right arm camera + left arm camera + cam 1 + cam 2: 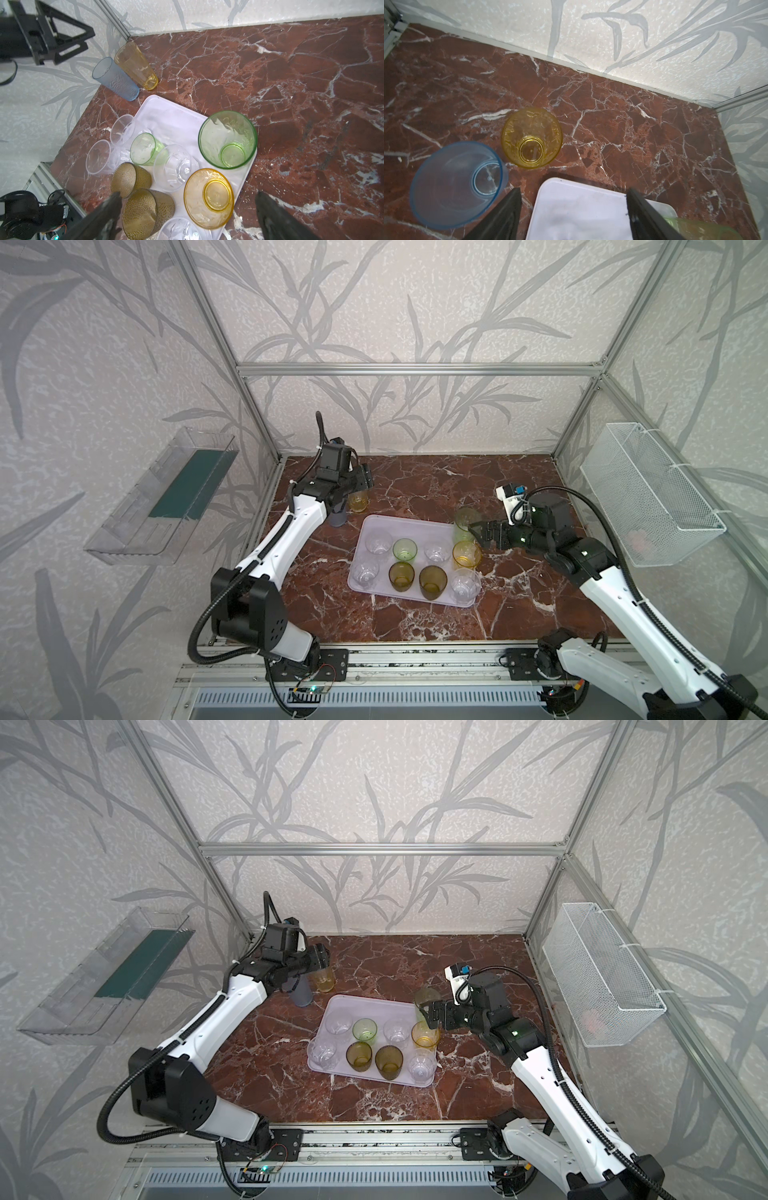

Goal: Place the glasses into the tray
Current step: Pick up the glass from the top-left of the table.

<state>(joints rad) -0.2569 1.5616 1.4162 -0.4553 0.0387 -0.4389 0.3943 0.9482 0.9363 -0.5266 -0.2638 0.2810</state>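
Observation:
The pale lavender tray (pixel 411 531) (pixel 170 116) lies mid-table on red marble. It holds several short glasses: clear, green (pixel 404 549), amber-brown (pixel 432 581) and yellow (pixel 466 554). A tall pale-green glass (pixel 462 519) (pixel 227 139) stands in its far right corner. Off the tray's far left corner, a tall grey-blue glass (pixel 338 517) (pixel 456 187) and a tall yellow glass (pixel 358 502) (pixel 532 137) stand on the marble. My left gripper (pixel 365 477) (pixel 574 199) hangs open above them, holding nothing. My right gripper (pixel 473 531) (pixel 188 195) is open over the short yellow glass, just short of the pale-green one.
A clear plastic shelf (pixel 166 497) hangs on the left wall and a white wire basket (pixel 648 506) on the right wall. The back wall and aluminium posts close the marble table (pixel 457 481) in. Bare marble lies behind and right of the tray.

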